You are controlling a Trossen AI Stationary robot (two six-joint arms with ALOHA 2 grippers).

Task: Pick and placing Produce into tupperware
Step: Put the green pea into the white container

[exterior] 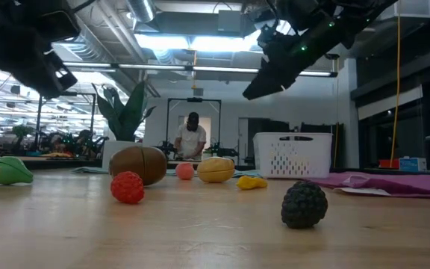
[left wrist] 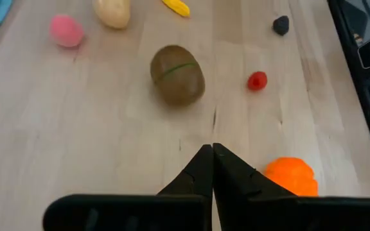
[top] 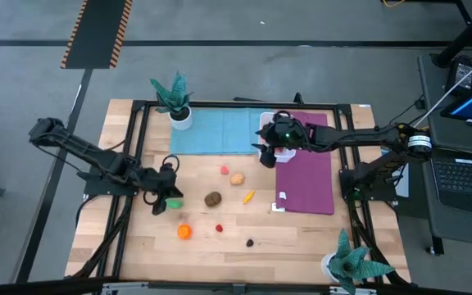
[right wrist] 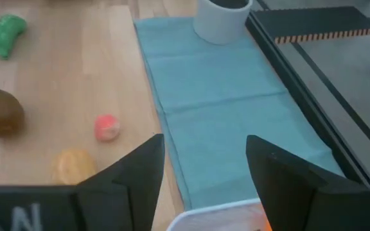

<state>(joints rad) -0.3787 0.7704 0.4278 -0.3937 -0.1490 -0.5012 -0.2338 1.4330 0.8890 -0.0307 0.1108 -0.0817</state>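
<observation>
Hovering over the tupperware [top: 270,129] near the surface's far edge, the right gripper [right wrist: 204,168] spread empty fingers, apparently mid-drop-off, while the left gripper [left wrist: 211,168], fingers closed, should next open for produce [top: 212,198].

Overhead view straight down, low view level at tabletop, wrist views close above wood — all sharing the brown fruit [top: 213,198].

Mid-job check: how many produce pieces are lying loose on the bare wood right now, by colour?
green piece: 1
brown piece: 1
pink piece: 1
tan-yellow piece: 1
yellow piece: 1
orange piece: 1
red piece: 1
dark piece: 1
Total: 8
</observation>
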